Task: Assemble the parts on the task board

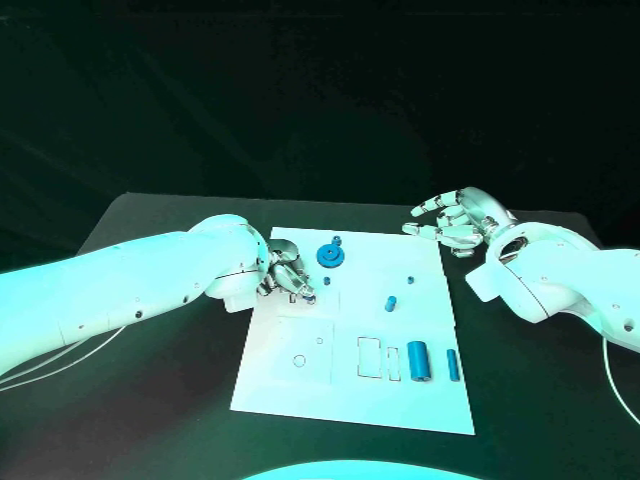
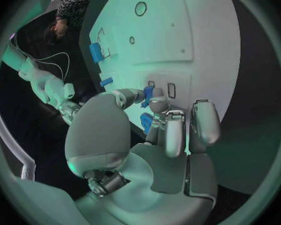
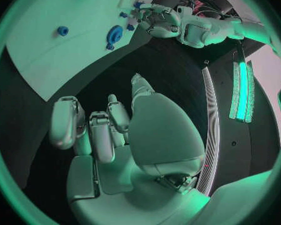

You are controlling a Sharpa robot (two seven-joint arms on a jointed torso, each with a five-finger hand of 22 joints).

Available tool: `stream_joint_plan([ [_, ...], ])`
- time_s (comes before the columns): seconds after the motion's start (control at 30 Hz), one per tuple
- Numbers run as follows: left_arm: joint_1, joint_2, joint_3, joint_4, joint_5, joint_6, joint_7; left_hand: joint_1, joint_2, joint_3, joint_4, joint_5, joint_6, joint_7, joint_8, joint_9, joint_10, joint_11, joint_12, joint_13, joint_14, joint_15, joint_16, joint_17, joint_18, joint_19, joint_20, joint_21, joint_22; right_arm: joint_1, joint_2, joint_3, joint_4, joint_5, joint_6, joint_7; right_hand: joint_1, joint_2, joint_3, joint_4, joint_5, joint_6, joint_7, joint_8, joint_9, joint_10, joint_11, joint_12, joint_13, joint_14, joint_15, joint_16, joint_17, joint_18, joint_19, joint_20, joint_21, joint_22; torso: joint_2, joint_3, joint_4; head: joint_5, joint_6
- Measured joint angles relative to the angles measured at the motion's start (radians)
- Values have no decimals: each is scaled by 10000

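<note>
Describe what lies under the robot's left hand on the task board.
The left hand is over the white task board, pinching a small blue part at its fingertips. Whatever slot lies directly beneath is covered by the fingers.

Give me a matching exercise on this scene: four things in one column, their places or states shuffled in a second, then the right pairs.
1. left hand
2. right hand
3. blue wheel
4. two blue cylinders

a. at the board's near right part
b. pinching a small blue part over the task board
c. holding nothing, off the board's far right corner
d. at the board's far end

Pairs: 1-b, 2-c, 3-d, 4-a
</note>
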Motion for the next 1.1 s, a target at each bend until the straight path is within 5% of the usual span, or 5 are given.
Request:
stream_joint_plan([
  [1.1, 18, 154, 17, -167, -39, 509, 12, -68, -68, -56, -56, 42, 110, -32, -49, -14, 85, 14, 40, 92, 0, 0, 47, 6, 0, 71, 1, 38, 58, -3, -1, 0, -10, 0, 14, -10, -41, 41, 28, 28, 0, 0, 0, 0, 0, 0, 0, 0, 1, 0, 0, 0, 6, 0, 0, 0, -44, -4, -1, 1, 1, 9, -37],
])
